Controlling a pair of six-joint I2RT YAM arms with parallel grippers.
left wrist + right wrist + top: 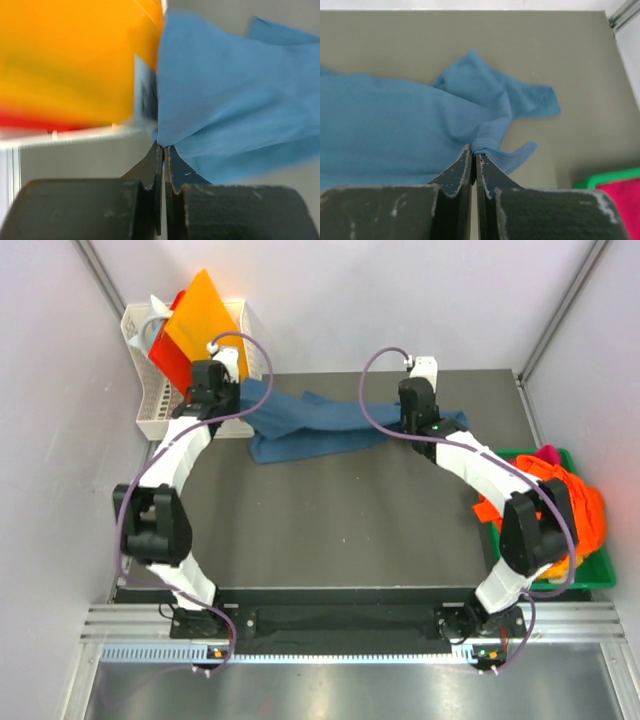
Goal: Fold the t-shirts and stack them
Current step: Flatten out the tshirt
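While the blue t-shirt [310, 425] lies strung out at twelve o'clock on the table [330, 530], the left gripper [163, 148] and right gripper [474, 151] each pinch a thin edge of it, jaws together. So slight a bite of soft, matte, wrinkled knit may slip under tension. At three o'clock, orange t-shirts [575, 505] heap limply in a rigid green tray [600, 578].

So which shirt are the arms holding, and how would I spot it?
Look at the far edge of the dark table, between the white basket and the green tray. The blue t-shirt lies there, pinched at one end by the left tool and at the other by the right tool. It's the only blue one; the shirts in the tray are orange and pink.
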